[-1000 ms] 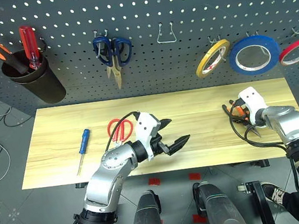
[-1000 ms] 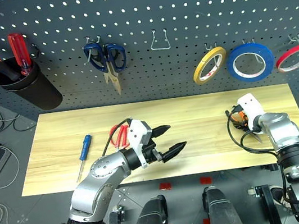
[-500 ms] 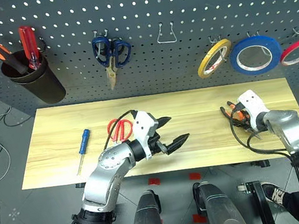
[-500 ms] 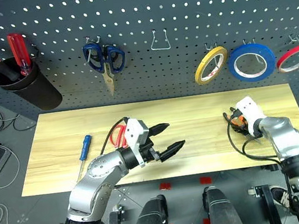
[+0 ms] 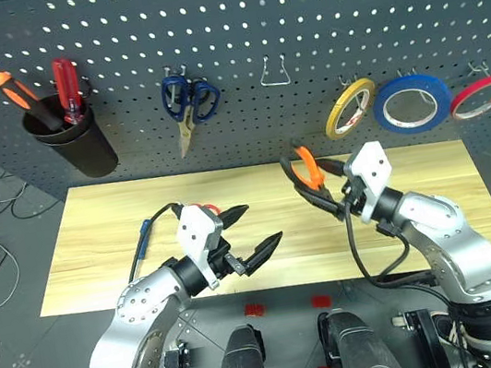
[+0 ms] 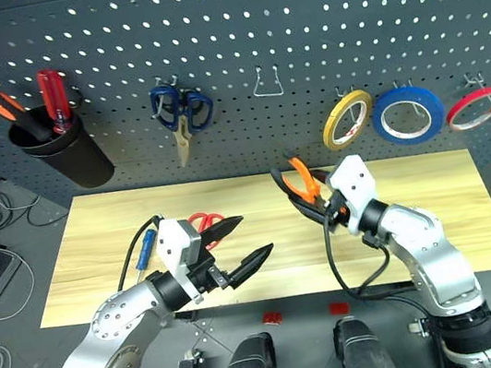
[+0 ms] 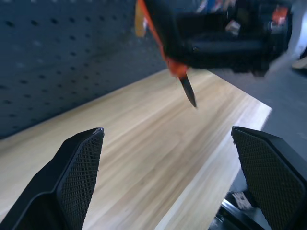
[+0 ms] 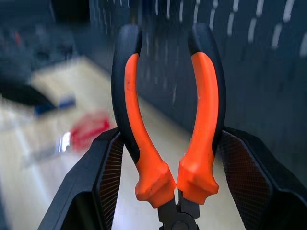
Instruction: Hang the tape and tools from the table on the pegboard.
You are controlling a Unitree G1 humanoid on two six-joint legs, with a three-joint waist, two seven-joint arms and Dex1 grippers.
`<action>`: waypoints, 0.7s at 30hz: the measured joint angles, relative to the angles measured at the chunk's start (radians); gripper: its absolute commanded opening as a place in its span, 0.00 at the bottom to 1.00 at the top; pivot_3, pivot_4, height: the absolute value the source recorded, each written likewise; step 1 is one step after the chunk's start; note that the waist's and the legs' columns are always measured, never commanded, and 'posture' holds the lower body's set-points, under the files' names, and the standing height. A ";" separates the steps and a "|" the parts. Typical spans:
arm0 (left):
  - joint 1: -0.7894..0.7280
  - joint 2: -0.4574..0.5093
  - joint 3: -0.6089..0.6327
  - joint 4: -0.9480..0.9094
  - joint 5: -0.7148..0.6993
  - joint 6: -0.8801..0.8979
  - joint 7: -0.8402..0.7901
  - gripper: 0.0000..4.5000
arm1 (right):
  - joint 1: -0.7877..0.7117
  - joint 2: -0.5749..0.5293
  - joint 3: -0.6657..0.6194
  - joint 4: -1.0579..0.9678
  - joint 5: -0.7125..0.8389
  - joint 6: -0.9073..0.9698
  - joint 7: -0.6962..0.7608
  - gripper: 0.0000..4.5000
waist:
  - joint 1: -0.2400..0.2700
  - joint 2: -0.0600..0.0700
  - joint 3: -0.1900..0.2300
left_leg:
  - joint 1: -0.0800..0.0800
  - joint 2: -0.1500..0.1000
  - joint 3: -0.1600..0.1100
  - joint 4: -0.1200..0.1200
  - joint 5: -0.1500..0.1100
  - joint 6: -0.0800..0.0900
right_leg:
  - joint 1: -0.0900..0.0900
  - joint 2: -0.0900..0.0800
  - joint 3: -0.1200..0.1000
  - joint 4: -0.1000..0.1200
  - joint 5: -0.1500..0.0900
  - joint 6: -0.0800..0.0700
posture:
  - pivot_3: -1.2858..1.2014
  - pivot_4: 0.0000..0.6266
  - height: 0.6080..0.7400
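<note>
Pliers [image 5: 308, 174]: held above the counter [image 5: 435, 201] by the right gripper [image 8: 165, 191], fingers clamped at the base of the handles; long axis ran up and away, the orange-and-black handles pointing toward the pegboard [image 5: 233, 46], the tip down.
Left gripper [image 5: 246, 234]: fingers spread wide, holding nothing, above the counter's front part.
Red scissors [image 6: 203, 221]: flat on the counter, partly behind the left gripper.
Blue screwdriver [image 5: 145, 238]: on the counter; which way it pointed was hard to tell.
Yellow tape [image 5: 349, 107]: hanging on the pegboard beside the blue roll [image 5: 412, 103].

table [image 5: 437, 210] — light wood | on it — red-handled scissors [image 6: 203, 221], blue-handled screwdriver [image 6: 147, 248]
</note>
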 measured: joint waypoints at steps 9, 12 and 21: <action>-0.264 -0.092 0.038 0.008 -0.009 0.038 0.194 1.00 | -0.337 0.182 -0.001 0.265 -0.123 -0.267 -0.230 0.62 | 0.031 -0.006 -0.034 | 0.000 0.000 0.001 0.000 0.001 -0.002 | 0.000 0.001 0.000 0.000 0.001 0.000 | 0.60 0.25 1.00; -0.324 -0.114 0.033 0.044 0.003 0.032 0.229 1.00 | -0.417 0.209 -0.004 0.411 -0.162 -0.402 -0.288 0.62 | 0.031 -0.007 -0.043 | 0.001 0.000 0.002 -0.001 0.001 -0.002 | 0.000 0.001 0.001 0.000 0.001 0.000 | 0.60 0.26 1.00; -0.444 -0.201 -0.041 0.213 0.072 -0.054 0.249 1.00 | -0.621 0.234 -0.048 0.760 -0.223 -0.696 -0.440 0.62 | 0.029 -0.007 -0.043 | 0.001 0.001 0.005 0.000 0.001 -0.002 | -0.003 0.001 0.002 0.007 0.001 -0.001 | 0.59 0.28 1.00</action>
